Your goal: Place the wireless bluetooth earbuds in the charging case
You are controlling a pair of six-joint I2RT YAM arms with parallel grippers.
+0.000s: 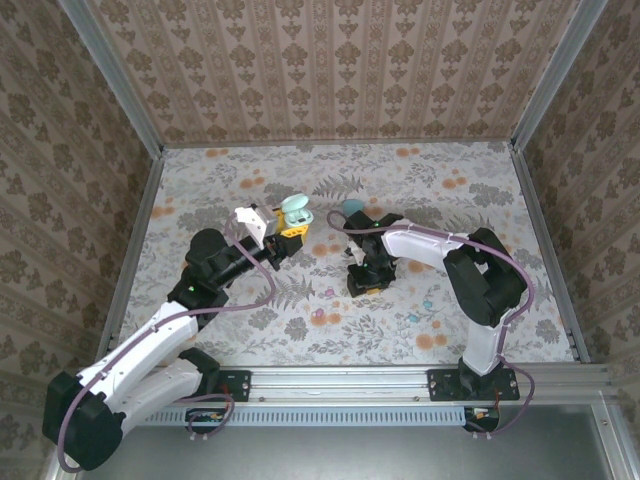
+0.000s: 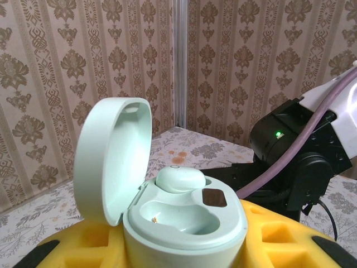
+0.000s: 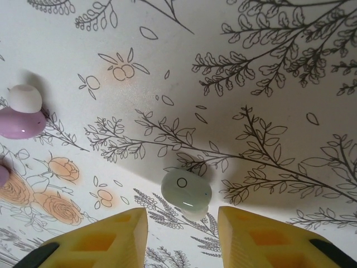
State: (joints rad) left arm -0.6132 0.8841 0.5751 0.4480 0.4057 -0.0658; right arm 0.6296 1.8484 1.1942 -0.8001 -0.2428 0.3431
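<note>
The work surface is a table laid with a floral cloth (image 1: 330,345) and enclosed by patterned wallpaper walls (image 1: 330,70).

The charging case (image 2: 187,223), mint green, is taken as the reference point. It is held clear of the cloth, near the middle of the table, and is pinched between the yellow pads of the left gripper (image 2: 181,248). Its lid (image 2: 111,156) is hinged fully back. One seated earbud (image 2: 179,180) is noted in the far socket. The near socket (image 2: 167,218) is seen to be empty.

The right gripper (image 3: 182,215) is found to the right of the charging case and nearer the arm bases, pointed down at the cloth. Its fingers (image 3: 111,234) are spread and nothing is gripped. A loose mint earbud (image 3: 186,192) is seen lying on the cloth just ahead of the gap between the fingertips, not touched by either.

A pink earbud (image 3: 22,120) with a white tip is recorded on the cloth, well apart from the mint one, at the left of the right wrist view.

A cyan rounded object (image 1: 350,207) lies on the cloth just right of the charging case. Its nature cannot be told.
</note>
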